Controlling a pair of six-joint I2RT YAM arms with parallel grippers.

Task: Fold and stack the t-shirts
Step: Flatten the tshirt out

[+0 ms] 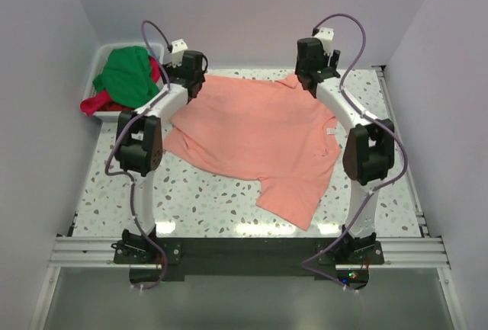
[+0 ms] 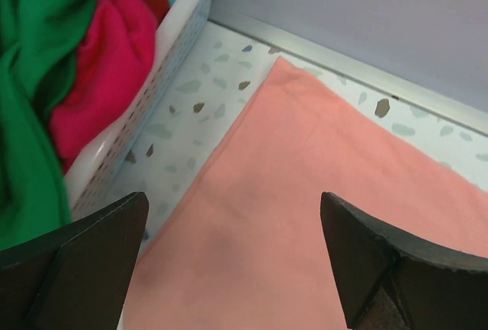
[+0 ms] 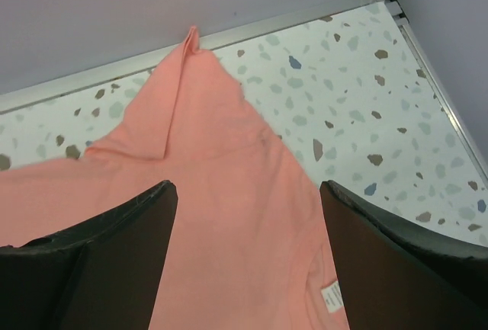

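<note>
Tabletop carrying salmon-pink t-shirt, lying spread at centre, unfolded.
In white tub, upper left, green t-shirt and red-magenta t-shirt sitting bunched; over pink shirt's upper edge, left tool and right tool hovering open, empty. Shallow or uneven pinches risk dragging it askew.
</note>
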